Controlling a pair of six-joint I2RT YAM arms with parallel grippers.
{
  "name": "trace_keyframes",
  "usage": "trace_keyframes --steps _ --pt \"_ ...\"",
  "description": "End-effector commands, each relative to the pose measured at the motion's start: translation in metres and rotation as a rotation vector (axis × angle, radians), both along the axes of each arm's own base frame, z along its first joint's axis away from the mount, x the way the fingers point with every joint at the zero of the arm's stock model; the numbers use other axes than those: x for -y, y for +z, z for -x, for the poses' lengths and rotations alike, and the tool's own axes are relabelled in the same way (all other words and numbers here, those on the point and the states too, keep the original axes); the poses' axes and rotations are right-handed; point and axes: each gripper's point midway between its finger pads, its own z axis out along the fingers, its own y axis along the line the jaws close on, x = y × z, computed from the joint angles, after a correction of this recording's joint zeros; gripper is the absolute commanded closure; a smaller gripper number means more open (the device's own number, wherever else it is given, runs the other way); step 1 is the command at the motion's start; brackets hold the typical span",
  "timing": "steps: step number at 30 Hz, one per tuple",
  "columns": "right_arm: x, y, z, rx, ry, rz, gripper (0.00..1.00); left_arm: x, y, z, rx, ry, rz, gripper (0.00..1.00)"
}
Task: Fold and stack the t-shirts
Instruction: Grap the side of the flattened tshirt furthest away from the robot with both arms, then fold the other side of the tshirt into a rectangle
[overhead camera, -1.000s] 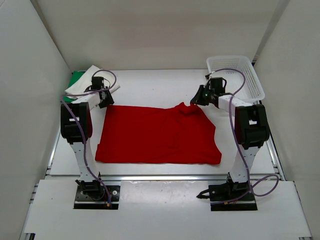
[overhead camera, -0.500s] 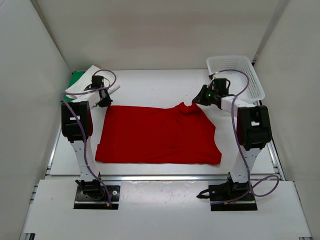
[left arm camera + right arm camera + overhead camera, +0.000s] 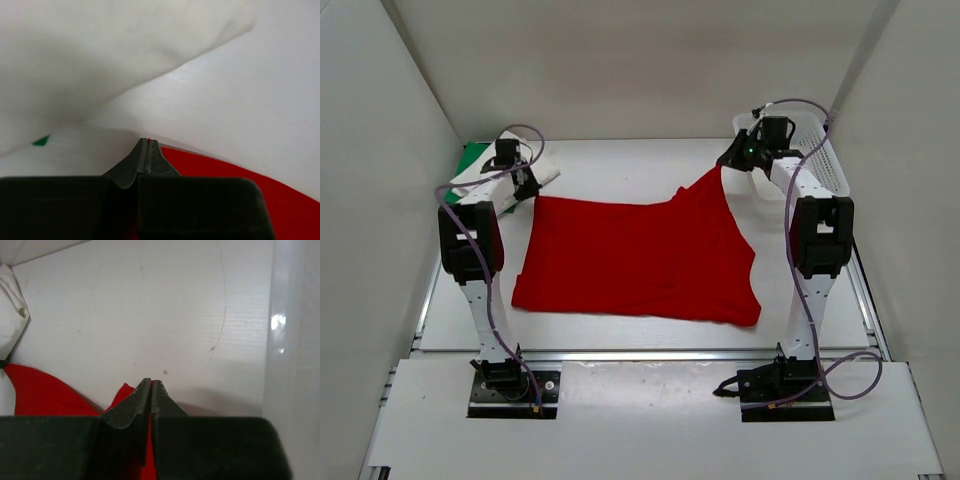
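The red t-shirt (image 3: 638, 262) is spread on the worktop (image 3: 620, 165), centre, back edge toward the far wall. Its far-left corner is pinched by the left hand (image 3: 526, 190), jaws pressed together low on the worktop. In the left wrist view a thin sliver of red is seen between the tips and a broad band of it to their right. The far-right corner is clamped by the right hand (image 3: 724, 163) and held raised, so the cloth is drawn up into a peak near the basket (image 3: 836, 172). The white t-shirt (image 3: 480, 178) is lying at the far left, just beside the left hand, with the green t-shirt (image 3: 472, 157) partly covered under it.

Risks, as judged:
- Left grip looks shallow. The corner could be lost once tension is put on it, and the shirt would be left hanging from one side only.
- The two corners are held at uneven heights, right up and left down. If the fold is carried forward like this, the back edge would be laid askew and wrinkles trapped; some rucking is already visible at mid-cloth.
- White cloth fills the upper left wrist view, very close to the tips. It could be snagged or dragged along with the red corner, and the pile behind would be disturbed.
- The right hand is close to the basket wall. The basket could be knocked or the cloth caught on its rim by any further move outward.
- Too hard a pull apart by both arms could strip the weaker pinch.
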Motion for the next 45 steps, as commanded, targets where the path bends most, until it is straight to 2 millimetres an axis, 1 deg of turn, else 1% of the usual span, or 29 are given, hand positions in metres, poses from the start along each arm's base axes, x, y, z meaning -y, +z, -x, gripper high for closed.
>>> trace_keyframes --steps 1,2,4,5,6,7,8,9,11,12,13,14,16,18,19,21,24,25,26,28,29,31,32,33,36,38,40,43,45 --pt "0.008 0.012 -0.004 -0.014 0.024 0.044 0.99 -0.005 0.065 -0.034 0.162 0.008 0.044 1.00" --pt "0.010 0.013 -0.001 -0.021 0.017 0.046 1.00 -0.002 0.076 -0.034 0.182 0.000 0.053 1.00" --pt "0.003 0.022 0.013 -0.009 0.036 0.039 1.00 -0.002 0.075 -0.028 0.181 0.015 0.068 1.00" --pt "0.005 0.010 0.022 -0.030 0.032 0.046 1.00 -0.002 0.086 -0.029 0.211 0.007 0.059 1.00" --pt "0.004 0.023 0.029 -0.008 0.020 0.055 1.00 -0.002 0.085 -0.026 0.216 0.009 0.057 1.00" --pt "0.000 0.023 0.044 -0.015 0.017 0.059 1.00 -0.004 0.079 -0.018 0.202 0.019 0.057 1.00" --pt "0.003 0.006 0.058 -0.051 0.001 0.062 1.00 -0.003 0.077 -0.011 0.199 0.018 0.057 1.00" --pt "0.000 0.022 0.063 -0.010 -0.005 0.074 1.00 -0.012 0.079 -0.007 0.203 0.039 0.067 1.00" --pt "0.000 0.015 0.096 -0.034 -0.031 0.061 1.00 -0.013 0.061 0.010 0.182 0.052 0.103 1.00" --pt "0.002 0.016 0.099 -0.011 -0.046 0.064 1.00 -0.022 0.066 0.013 0.205 0.075 0.110 1.00" --pt "0.003 0.015 0.112 -0.007 -0.056 0.069 1.00 -0.026 0.056 0.023 0.193 0.090 0.133 1.00" --pt "0.004 0.008 0.128 -0.024 -0.058 0.067 1.00 -0.026 0.054 0.029 0.197 0.087 0.142 1.00" --pt "0.009 0.010 0.140 -0.017 -0.073 0.070 1.00 -0.034 0.048 0.040 0.183 0.108 0.160 1.00" --pt "0.007 0.009 0.159 -0.010 -0.074 0.080 1.00 -0.037 0.050 0.053 0.189 0.115 0.170 1.00" --pt "0.010 0.009 0.163 -0.009 -0.085 0.088 1.00 -0.039 0.051 0.058 0.198 0.123 0.179 1.00" --pt "0.010 0.003 0.180 -0.017 -0.092 0.092 1.00 -0.036 0.051 0.067 0.214 0.129 0.213 1.00" --pt "0.013 -0.003 0.198 -0.025 -0.110 0.110 1.00 -0.035 0.056 0.077 0.232 0.134 0.228 1.00" --pt "0.014 -0.010 0.205 -0.042 -0.119 0.112 1.00 -0.028 0.060 0.080 0.236 0.118 0.233 1.00" --pt "0.018 -0.005 0.208 -0.025 -0.140 0.113 1.00 -0.026 0.062 0.081 0.242 0.118 0.244 1.00" --pt "0.021 -0.012 0.221 -0.035 -0.152 0.123 1.00 -0.024 0.066 0.089 0.257 0.121 0.249 1.00" --pt "0.025 -0.009 0.224 -0.022 -0.167 0.123 1.00 -0.025 0.065 0.091 0.253 0.127 0.245 1.00" --pt "0.033 -0.018 0.237 -0.037 -0.206 0.116 1.00 -0.028 0.062 0.106 0.251 0.147 0.228 1.00" --pt "0.030 -0.021 0.240 -0.037 -0.192 0.110 1.00 -0.029 0.067 0.107 0.270 0.148 0.221 1.00" --pt "0.036 -0.027 0.246 -0.043 -0.213 0.100 1.00 -0.030 0.056 0.116 0.244 0.165 0.222 1.00" --pt "0.034 -0.048 0.263 -0.075 -0.210 0.062 1.00 -0.034 0.046 0.127 0.210 0.176 0.210 1.00" --pt "0.035 -0.065 0.278 -0.116 -0.208 0.059 1.00 -0.036 0.032 0.138 0.161 0.197 0.215 1.00" --pt "0.034 -0.070 0.284 -0.109 -0.218 0.064 1.00 -0.038 0.024 0.144 0.139 0.221 0.232 1.00" --pt "0.033 -0.079 0.295 -0.125 -0.224 0.053 1.00 -0.039 0.018 0.149 0.121 0.242 0.277 0.95" --pt "0.032 -0.085 0.304 -0.132 -0.216 0.066 1.00 -0.038 0.017 0.151 0.123 0.247 0.311 0.86"
